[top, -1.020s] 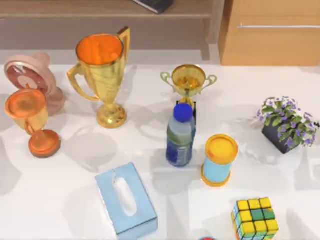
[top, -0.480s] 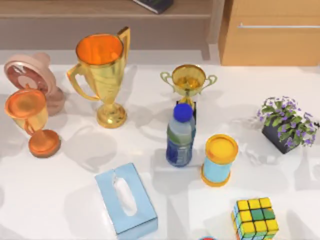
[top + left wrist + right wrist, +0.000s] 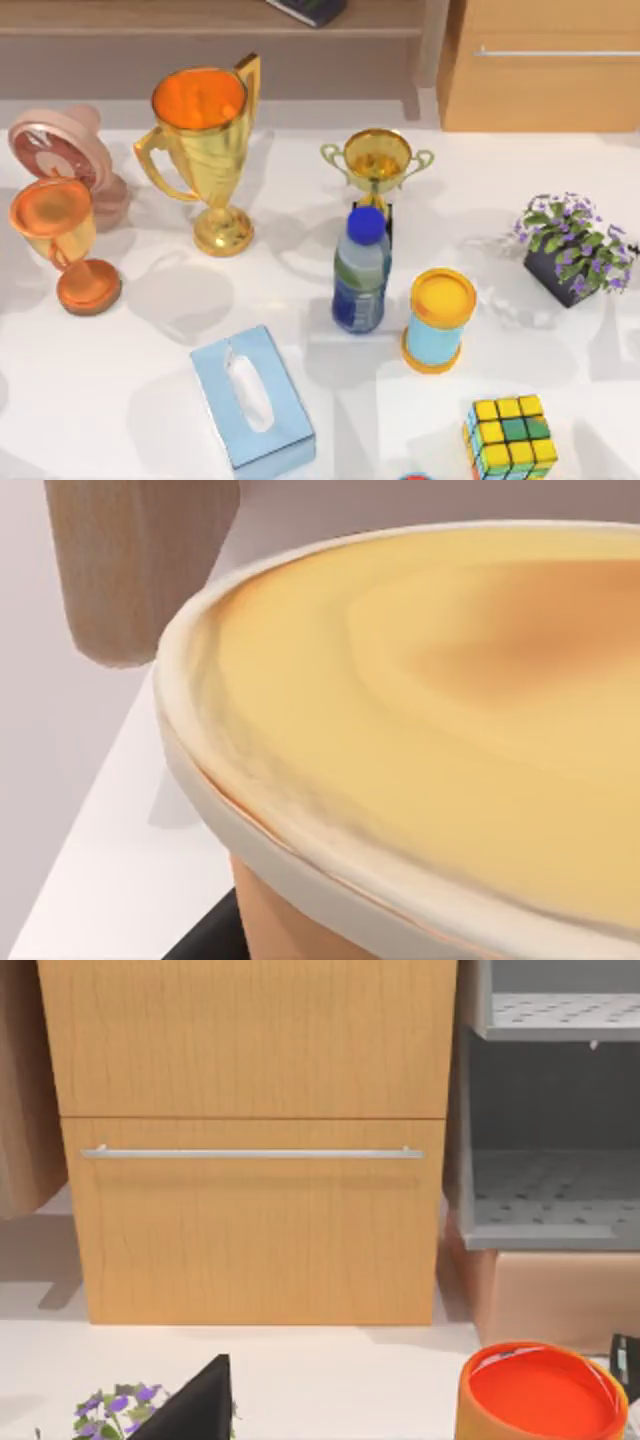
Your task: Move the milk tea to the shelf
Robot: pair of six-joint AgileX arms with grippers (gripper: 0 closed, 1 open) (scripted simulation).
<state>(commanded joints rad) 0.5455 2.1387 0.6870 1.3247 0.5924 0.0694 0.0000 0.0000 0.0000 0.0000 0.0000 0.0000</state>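
three trophies; one each: water bottle, tissue box, puzzle cube, potted plant, blue cup with orange lid, pink fan, book.

The bottle stands on the table between the small trophy and the tissue box.

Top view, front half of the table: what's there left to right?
Orange goblet → tissue box → water bottle → yellow-lidded cup → puzzle cube → flower pot.
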